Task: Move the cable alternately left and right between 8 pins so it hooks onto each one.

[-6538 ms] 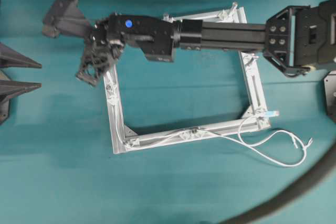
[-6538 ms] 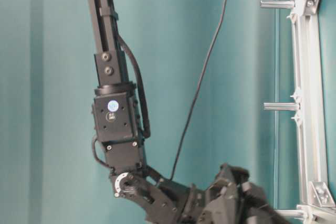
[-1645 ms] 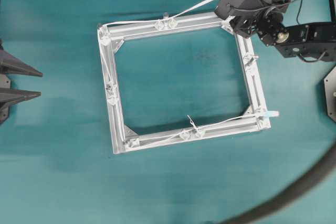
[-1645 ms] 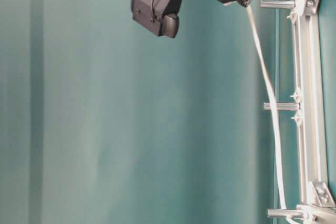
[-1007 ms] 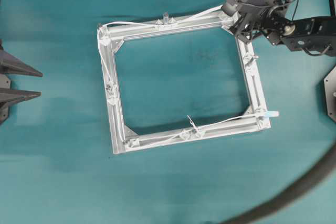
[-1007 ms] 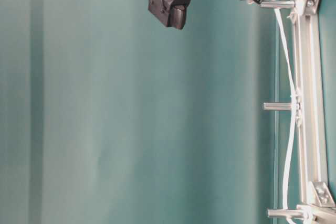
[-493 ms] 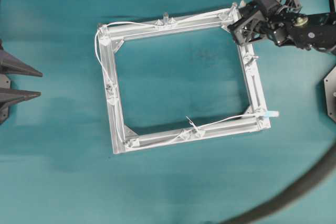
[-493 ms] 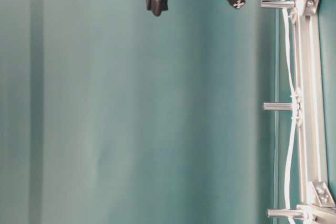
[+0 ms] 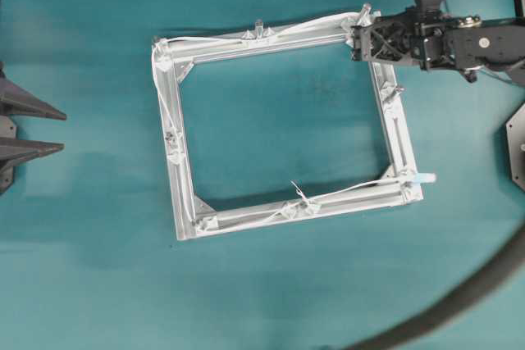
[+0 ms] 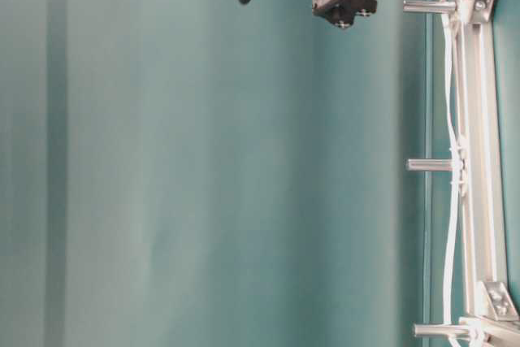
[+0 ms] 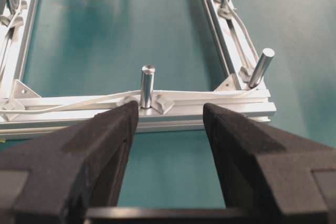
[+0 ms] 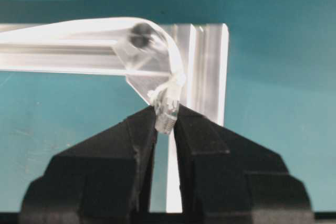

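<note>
Overhead view first: the right claw (image 9: 358,42) is parked at the far right corner of the frame (image 9: 175,171), and the cable (image 9: 213,38) now lies flat along the top rail and curls round the corner pin (image 9: 366,11). A second and a half ago that same run was slanting up off the rail to a claw held higher and further out, so the corner looks freshly hooked. The slack loop that bulged out at the left corner half a second ago is pulled snug again too.

Right wrist view shows the claw pinched shut on the cable's small white connector end (image 12: 167,113), right where it comes off the pin. The left claw (image 11: 169,124) sits wide open with nothing in it, just outside the left rail, facing a mid-rail pin.

From how it lies, I'd say only the right-side mid pin (image 9: 392,88) has no cable on it yet; its blue tip (image 9: 423,178) sits at the near right corner.

Hard to make out: whether the cable truly catches behind each peg along the left and bottom rails, it's too thin overhead. The table-level view cuts the right claw off at the top, and the bench (image 9: 271,293) is featureless apart from the frame and cable.
</note>
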`<state>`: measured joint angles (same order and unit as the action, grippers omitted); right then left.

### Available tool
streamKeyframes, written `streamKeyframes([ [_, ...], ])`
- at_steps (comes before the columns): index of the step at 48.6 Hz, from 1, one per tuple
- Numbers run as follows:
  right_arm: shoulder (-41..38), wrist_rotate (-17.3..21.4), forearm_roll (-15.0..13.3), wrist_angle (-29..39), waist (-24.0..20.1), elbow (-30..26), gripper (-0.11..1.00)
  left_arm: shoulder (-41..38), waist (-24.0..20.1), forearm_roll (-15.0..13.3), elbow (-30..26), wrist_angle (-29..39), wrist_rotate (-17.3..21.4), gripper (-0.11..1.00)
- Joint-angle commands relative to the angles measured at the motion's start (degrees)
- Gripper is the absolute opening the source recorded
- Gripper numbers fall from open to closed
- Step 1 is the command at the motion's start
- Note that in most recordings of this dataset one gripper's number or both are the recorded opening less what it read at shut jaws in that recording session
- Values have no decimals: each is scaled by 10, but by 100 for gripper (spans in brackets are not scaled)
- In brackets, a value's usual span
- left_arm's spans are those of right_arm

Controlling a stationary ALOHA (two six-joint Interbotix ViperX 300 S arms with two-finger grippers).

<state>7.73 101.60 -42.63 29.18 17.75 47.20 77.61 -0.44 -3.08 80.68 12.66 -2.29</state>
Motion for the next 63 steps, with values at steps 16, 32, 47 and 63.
streamKeyframes([
  [16, 48, 13, 4, -65, -2, 41, 11, -4, 2, -1, -6, -5, -3, 55],
  [32, 48, 3, 2, -99, -12, 64, 11, -4, 2, -1, -6, -4, -3, 55],
  [47, 48, -65, 3, -57, -18, 53, 11, -4, 1, -1, -6, -5, -3, 55],
  [63, 38, -92, 31, -54, -18, 37, 11, -4, 2, -1, -6, -4, -3, 55],
])
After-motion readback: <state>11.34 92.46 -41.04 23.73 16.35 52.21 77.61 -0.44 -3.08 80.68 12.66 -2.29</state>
